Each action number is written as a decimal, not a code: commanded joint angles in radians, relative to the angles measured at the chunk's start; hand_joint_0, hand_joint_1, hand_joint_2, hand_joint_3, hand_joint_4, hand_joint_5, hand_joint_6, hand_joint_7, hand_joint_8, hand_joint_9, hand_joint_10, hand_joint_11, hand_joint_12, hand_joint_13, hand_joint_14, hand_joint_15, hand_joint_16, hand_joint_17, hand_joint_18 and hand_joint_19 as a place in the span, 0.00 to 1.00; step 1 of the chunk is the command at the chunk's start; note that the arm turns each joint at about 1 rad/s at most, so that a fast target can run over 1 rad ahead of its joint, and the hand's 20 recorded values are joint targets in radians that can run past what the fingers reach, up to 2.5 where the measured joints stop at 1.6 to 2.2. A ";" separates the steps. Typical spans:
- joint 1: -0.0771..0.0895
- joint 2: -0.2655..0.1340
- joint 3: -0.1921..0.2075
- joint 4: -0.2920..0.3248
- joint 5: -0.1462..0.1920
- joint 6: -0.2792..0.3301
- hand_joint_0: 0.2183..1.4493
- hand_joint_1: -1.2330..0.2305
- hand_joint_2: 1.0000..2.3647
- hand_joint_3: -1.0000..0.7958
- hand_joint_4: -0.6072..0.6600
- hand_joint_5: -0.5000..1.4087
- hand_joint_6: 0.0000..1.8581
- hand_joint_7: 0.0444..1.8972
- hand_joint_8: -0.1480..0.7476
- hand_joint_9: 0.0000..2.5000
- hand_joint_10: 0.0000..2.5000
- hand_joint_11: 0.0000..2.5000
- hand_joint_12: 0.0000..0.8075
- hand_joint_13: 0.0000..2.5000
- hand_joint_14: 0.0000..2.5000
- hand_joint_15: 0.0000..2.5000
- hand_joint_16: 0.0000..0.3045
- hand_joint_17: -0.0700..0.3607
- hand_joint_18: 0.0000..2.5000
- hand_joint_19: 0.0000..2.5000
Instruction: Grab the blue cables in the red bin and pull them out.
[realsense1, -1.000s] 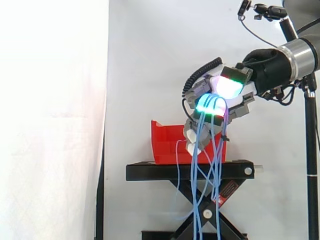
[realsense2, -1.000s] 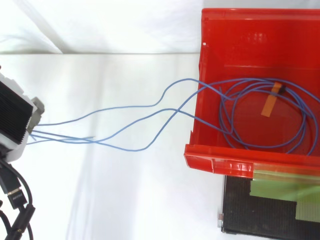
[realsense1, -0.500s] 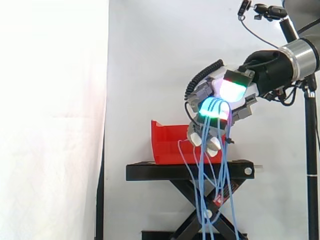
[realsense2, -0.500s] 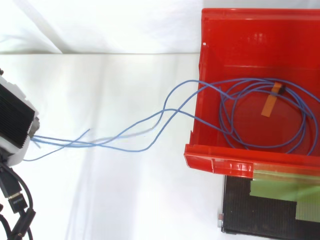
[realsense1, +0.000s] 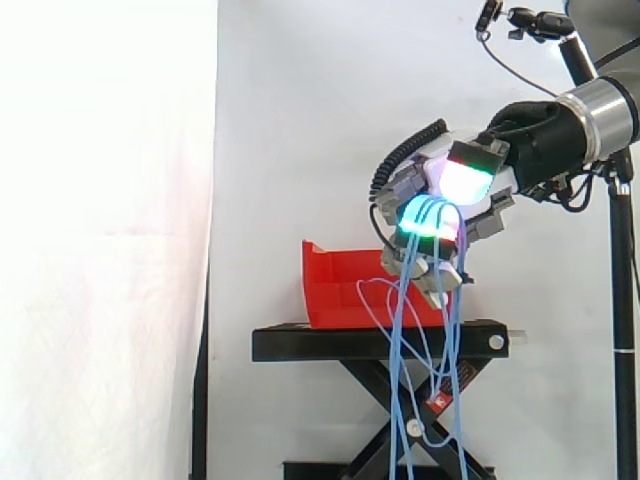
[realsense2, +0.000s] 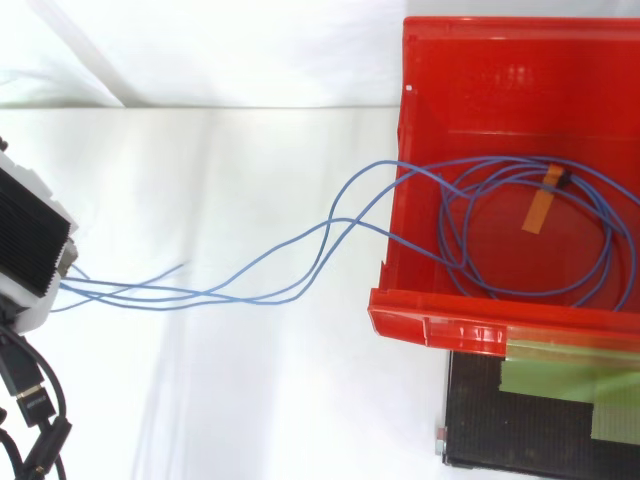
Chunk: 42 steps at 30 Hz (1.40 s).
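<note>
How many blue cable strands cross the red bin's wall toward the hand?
3. Seen from above, two blue cable strands cross the red bin's wall higher up, the other lower down; none seems hidden.

Grey hand (realsense1: 472, 192) with cyan-glowing pads (realsense1: 424, 212), black silver-ringed arm (realsense1: 545, 135).

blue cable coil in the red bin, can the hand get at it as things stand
Probably not yet: the hand is curled round strands of the blue cables, held out beyond the red bin. The bin's top is open and nothing blocks the coil.
</note>
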<state>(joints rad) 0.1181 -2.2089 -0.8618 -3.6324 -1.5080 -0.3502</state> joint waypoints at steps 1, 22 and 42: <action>0.000 0.000 0.001 0.000 -0.001 0.000 0.55 0.25 0.00 0.00 0.52 0.54 0.65 0.19 0.45 0.32 0.00 0.52 0.41 0.38 0.01 0.47 0.13 0.36 0.26 0.33; 0.000 0.000 0.001 0.002 -0.001 -0.006 0.54 0.24 0.00 0.00 0.52 0.55 0.64 0.18 0.45 0.30 0.15 0.52 0.38 0.31 0.59 0.40 0.11 0.34 0.32 0.49; 0.000 0.000 0.000 0.002 -0.001 -0.006 0.54 0.24 0.00 0.00 0.52 0.55 0.64 0.18 0.45 0.22 0.86 0.33 0.38 0.28 0.77 0.35 0.11 0.34 0.33 0.50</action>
<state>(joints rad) 0.1182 -2.2086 -0.8615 -3.6300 -1.5094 -0.3566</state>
